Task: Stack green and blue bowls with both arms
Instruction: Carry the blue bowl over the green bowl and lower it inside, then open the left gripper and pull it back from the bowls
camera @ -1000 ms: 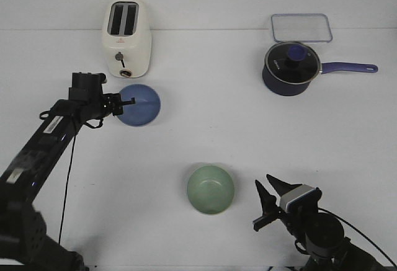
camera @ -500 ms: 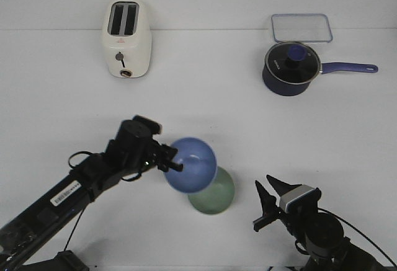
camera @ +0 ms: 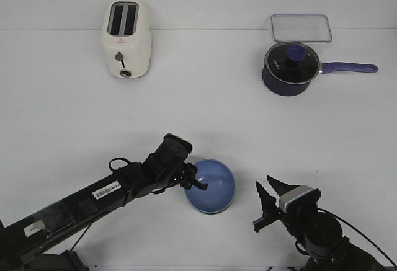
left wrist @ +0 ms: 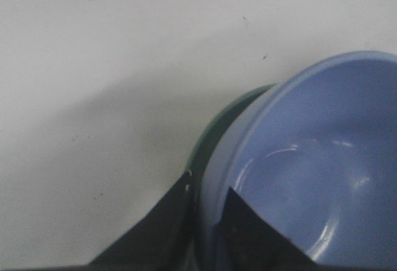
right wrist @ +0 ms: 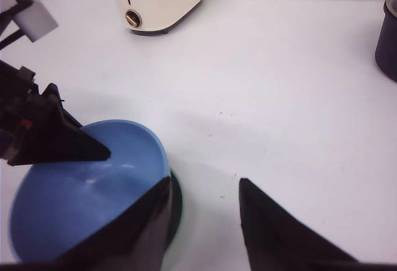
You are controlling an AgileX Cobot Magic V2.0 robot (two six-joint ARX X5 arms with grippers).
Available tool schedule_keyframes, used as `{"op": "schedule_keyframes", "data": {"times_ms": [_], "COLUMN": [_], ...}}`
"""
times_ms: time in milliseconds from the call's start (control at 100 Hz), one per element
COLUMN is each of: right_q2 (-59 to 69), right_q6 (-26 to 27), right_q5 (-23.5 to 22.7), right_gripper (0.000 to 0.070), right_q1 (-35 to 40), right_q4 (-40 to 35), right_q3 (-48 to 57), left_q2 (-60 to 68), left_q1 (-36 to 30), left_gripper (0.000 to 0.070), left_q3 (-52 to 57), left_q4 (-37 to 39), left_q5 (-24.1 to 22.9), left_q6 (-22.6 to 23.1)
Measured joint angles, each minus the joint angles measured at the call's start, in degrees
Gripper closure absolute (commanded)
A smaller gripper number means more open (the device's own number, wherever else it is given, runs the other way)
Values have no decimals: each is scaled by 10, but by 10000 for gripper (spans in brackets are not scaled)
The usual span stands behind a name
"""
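Writing first: a white sticker with dark print runs along my left arm [camera: 102,191], too small to read. The toaster [camera: 126,38] carries a small dark mark under its slots; illegible. No other lettering I can make out.

Blue bowl [camera: 211,186]: light periwinkle, matte, round, mouth up, a soft sheen on its inner floor in the left wrist view. It sits inside the green bowl [left wrist: 217,128]. From the front the blue one covers the green one completely; the left wrist view shows only a dark green crescent of rim under the blue wall, and the right wrist view shows a dark sliver beside the blue bowl [right wrist: 87,187]. The pair is near the front middle of the white table [camera: 205,110], well apart from the toaster and from the dark blue saucepan [camera: 289,67].

My left gripper [camera: 197,183]: jaws clamped on the blue bowl's rim, one finger [left wrist: 257,237] inside, the other outside the wall, pressed against the green rim.

My right gripper [camera: 271,198]: jaws apart, holding nothing, just beside the stacked bowls on their right, tips pointing up and back. Silver-grey block behind them.

Clear lidded container [camera: 301,27] lies behind the saucepan, near the back edge.
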Motion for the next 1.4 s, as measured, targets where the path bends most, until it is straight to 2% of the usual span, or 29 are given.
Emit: {"op": "schedule_keyframes", "data": {"times_ms": [50, 130, 180, 340, 430, 650, 760, 870, 900, 940, 970, 980, 1110, 1400], "right_q2": [0, 0, 0, 0, 0, 0, 0, 0, 0, 0, 0, 0, 0, -1], "right_q6": [0, 0, 0, 0, 0, 0, 0, 0, 0, 0, 0, 0, -1, 0], "right_q5": [0, 0, 0, 0, 0, 0, 0, 0, 0, -1, -1, -1, -1, -1], "right_gripper": [475, 475, 475, 475, 475, 475, 475, 478, 501, 591, 700, 700, 696, 696], "right_q1": [0, 0, 0, 0, 0, 0, 0, 0, 0, 0, 0, 0, 0, 0], "right_q4": [-1, -1, -1, 0, 0, 0, 0, -1, -1, -2, -3, -4, -14, -7], "right_q3": [0, 0, 0, 0, 0, 0, 0, 0, 0, 0, 0, 0, 0, 0], "left_q2": [0, 0, 0, -5, -41, -256, -368, -462, -480, -499, -509, -511, -519, -516], "left_q1": [0, 0, 0, 0, 5, 44, 54, 60, 60, 60, 60, 60, 60, 60], "left_gripper": [573, 371, 302, 301, 301, 301, 301, 338, 373, 495, 642, 697, 693, 685], "left_q3": [0, 0, 0, 0, 0, -3, -65, -164, -188, -217, -234, -239, -268, -268], "left_q4": [0, 1, 1, 2, -3, -45, -38, -34, -27, -18, -14, -13, -11, 6], "left_q5": [0, 0, 0, -2, -21, -119, -151, -165, -165, -165, -165, -165, -164, -163], "left_q6": [0, -2, -2, 8, 23, 61, 63, 47, 40, 31, 24, 22, -5, -6]}}
